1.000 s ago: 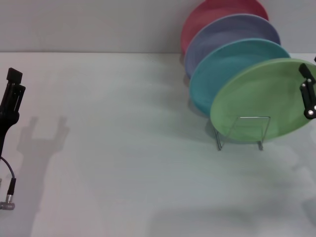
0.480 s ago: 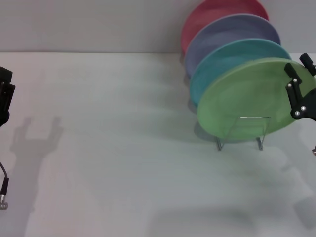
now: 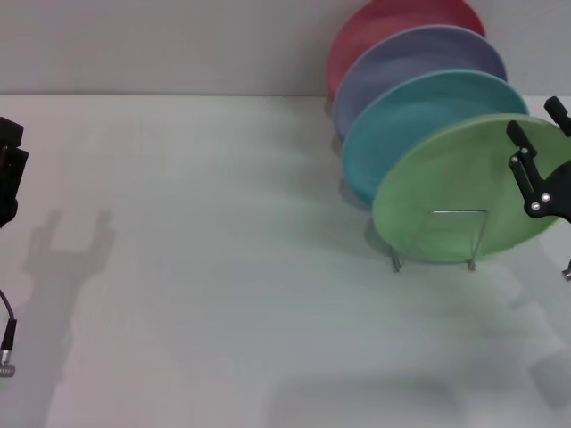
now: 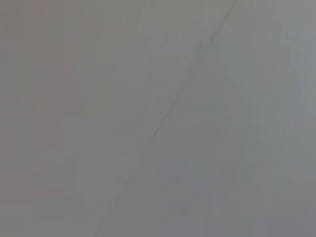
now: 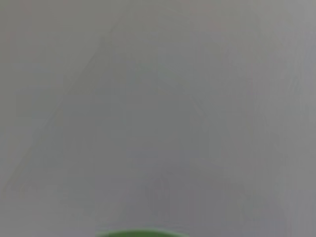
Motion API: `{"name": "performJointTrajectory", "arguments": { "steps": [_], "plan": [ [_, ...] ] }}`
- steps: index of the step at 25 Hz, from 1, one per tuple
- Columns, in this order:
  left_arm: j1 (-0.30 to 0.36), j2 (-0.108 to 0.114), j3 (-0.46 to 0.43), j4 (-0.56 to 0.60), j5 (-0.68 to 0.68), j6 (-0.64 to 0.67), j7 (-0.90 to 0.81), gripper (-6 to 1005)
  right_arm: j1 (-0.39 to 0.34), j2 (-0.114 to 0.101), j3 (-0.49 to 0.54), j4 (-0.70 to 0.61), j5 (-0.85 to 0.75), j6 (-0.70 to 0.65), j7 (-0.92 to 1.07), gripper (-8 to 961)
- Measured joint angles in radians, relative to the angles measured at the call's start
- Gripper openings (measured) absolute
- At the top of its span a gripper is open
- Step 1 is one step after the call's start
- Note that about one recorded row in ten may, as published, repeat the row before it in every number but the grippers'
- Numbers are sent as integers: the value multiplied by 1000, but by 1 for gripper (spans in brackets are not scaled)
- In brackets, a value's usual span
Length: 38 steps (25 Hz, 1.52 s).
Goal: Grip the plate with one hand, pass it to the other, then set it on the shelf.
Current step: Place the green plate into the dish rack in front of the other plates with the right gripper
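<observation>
Final step of the task, by my read: placing the plate [image 3: 451, 192] on the shelf [image 3: 435, 254]. The light green plate stood tilted at the front end of the shelf, just in front of the turquoise plate [image 3: 419, 116], with the shelf's front wire loop showing against its lower face. The right pincer [image 3: 541, 169] was at the plate's right rim, one finger in front of the face and one behind, apparently letting go of the rim. Whether the plate's bottom edge was fully seated between the dividers could not be told. In the right wrist view only a thin strip of the green rim [image 5: 140, 233] showed.

The left pincer [image 3: 9, 174] hung far out to the left of the shelf, well apart from everything, idle; it was open. The left wrist view showed nothing useful.

Next move, as a judgement: settle the plate into the front slot, finish releasing the rim, then back the right pincer away to the right without dragging the plate along.

Behind the turquoise plate on the shelf stood the lavender plate [image 3: 401, 58] and the pink plate [image 3: 375, 22]. These sat close, so pushing the green plate backward risks knocking them. The tabletop [image 3: 223, 267] in front of the shelf held only shadows.
</observation>
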Motion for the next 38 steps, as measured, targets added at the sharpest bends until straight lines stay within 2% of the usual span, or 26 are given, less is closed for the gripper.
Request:
{"name": "performJointTrajectory", "arguments": {
  "steps": [1,19,38],
  "plan": [
    [0,0,0,0,1,1,0,850,0,0,-1,1,0,0,-1,386],
    [-1,0,0,-1,1,11,0,851,36,0,-6,35,-34,53,-14,389],
    [-8,5,-5,-5,1,12,0,851,1,2,5,88,-32,61,-119,393]
  ]
}}
